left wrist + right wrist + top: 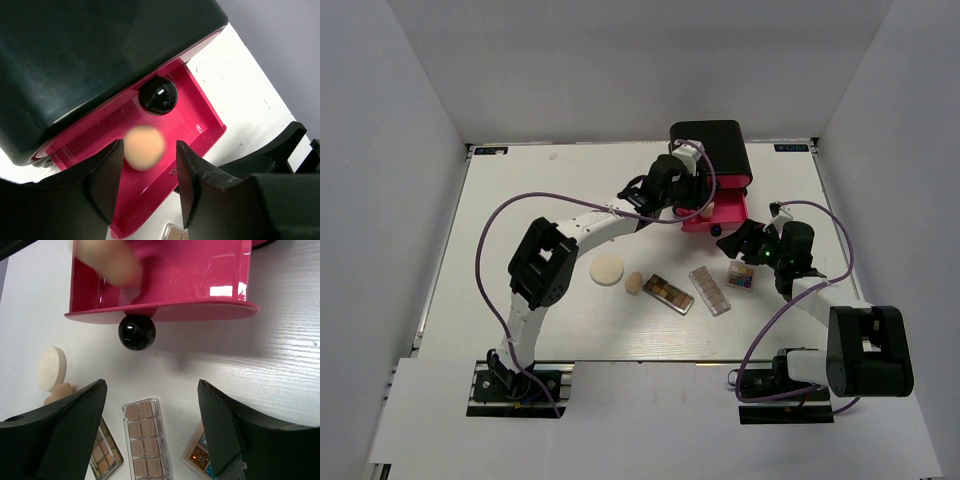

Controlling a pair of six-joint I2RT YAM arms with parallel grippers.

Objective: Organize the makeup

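White and black, wired in purple.
Built of white links and blocky black joint housings; looped with purple cables; bolted on metal base plates; ended in left gripper and right gripper with matte black wedge fingers.

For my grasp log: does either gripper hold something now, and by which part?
Seemingly nothing. A blurred beige egg sponge is between the left gripper's open fingers, untouched; the right gripper is empty.

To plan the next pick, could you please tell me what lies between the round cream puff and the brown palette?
A beige egg sponge lies between the round cream puff and the brown palette, as the top view shows.
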